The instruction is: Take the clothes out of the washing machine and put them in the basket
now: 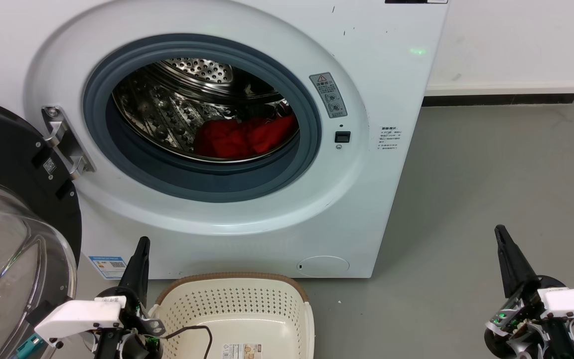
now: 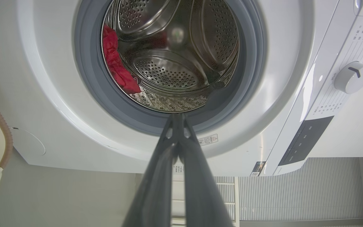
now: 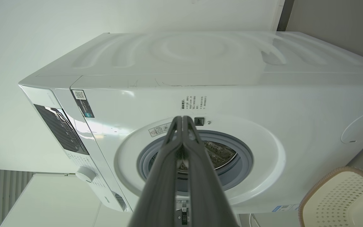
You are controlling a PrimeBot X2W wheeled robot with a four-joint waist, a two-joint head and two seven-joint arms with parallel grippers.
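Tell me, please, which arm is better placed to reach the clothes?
Probably the left: the left fingers sit before the washing machine, beside the basket, pointing at the porthole where the clothes lie. The right fingers stand off beyond its side, over the floor.

Red clothes [image 1: 242, 137] inside open washing machine [image 1: 352, 199]
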